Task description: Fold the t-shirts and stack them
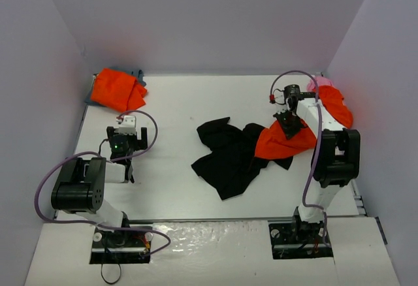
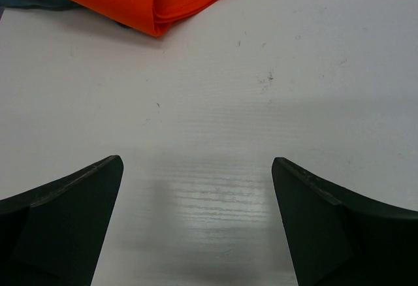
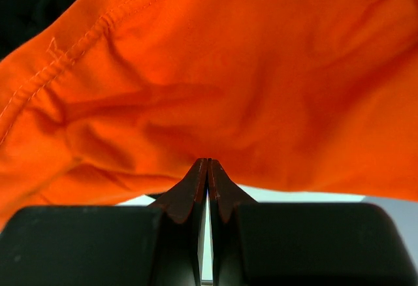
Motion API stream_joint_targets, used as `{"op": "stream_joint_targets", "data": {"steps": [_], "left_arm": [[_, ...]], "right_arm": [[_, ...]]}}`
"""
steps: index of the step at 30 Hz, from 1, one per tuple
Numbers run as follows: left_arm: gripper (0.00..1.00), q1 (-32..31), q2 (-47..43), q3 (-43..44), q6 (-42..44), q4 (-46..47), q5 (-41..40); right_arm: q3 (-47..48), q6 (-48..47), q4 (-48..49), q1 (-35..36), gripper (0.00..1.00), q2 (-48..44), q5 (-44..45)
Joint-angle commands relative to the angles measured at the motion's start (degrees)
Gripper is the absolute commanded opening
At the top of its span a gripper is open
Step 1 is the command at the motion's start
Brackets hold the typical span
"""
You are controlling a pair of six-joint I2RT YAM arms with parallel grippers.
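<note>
On the right side of the white surface [image 1: 176,188], the right pincer [image 3: 208,163] is pressing its jaws fully together, and it is pinching a fold of the loose orange t-shirt [image 3: 248,70] right at its tips. In the wrist view that cloth is billowing across almost the whole picture, its stitched hem is running along the upper left, and a strip of pale surface is showing beneath its lower edge. From above, the loose orange t-shirt [image 1: 330,106] is stretching from the far right corner towards the middle, and its near end is lying over the right edge of the black t-shirt [image 1: 228,158]. The black t-shirt is lying crumpled and unfolded at the centre of the surface, well apart from both arm bases. A bit of the pink t-shirt [image 1: 323,79] is peeking out just behind the loose orange one, at the far right. At the far left corner, the folded orange t-shirt [image 1: 116,90] is resting on top of the blue-grey t-shirt [image 1: 138,75], which is showing only at the edges. The left pincer [image 2: 196,165] is hanging over bare surface with its jaws spread wide and nothing between them, and it is pointing towards that far-left pile, which is sitting near it but not touching it.
</note>
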Motion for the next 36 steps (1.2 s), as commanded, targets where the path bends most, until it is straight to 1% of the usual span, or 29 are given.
{"op": "stream_joint_targets", "data": {"steps": [1,9,15,17,20,23,25,30,36], "left_arm": [[0.97,0.3,-1.4,1.5,0.2,3.5,1.1],[0.97,0.3,-1.4,1.5,0.3,3.5,1.1],[0.97,0.4,-1.4,1.5,0.3,3.4,1.2],[0.97,0.3,-1.4,1.5,0.3,3.4,1.2],[0.97,0.3,-1.4,1.6,0.2,3.4,1.3],[0.97,0.3,-1.4,1.5,0.1,3.4,1.4],[0.97,0.3,-1.4,1.5,0.2,3.4,1.4],[0.97,0.3,-1.3,1.6,0.2,3.4,1.4],[0.97,0.3,-1.3,1.6,0.2,3.4,1.4]], "right_arm": [[2.0,1.2,0.7,-0.1,0.00,0.8,-0.1],[7.2,2.3,1.6,-0.1,0.00,10.8,0.9],[14.3,3.3,2.1,0.0,0.00,19.7,4.8],[17.3,4.1,2.9,0.1,0.00,22.4,8.9],[25.9,4.5,4.7,-0.7,0.00,26.4,17.6],[34.7,5.7,4.7,-2.0,0.00,31.6,24.0],[43.1,6.7,4.6,-5.2,0.00,35.0,28.4],[54.5,8.3,4.7,-9.7,0.00,39.3,32.3],[57.7,9.5,5.7,-16.4,0.00,39.4,33.9]]}}
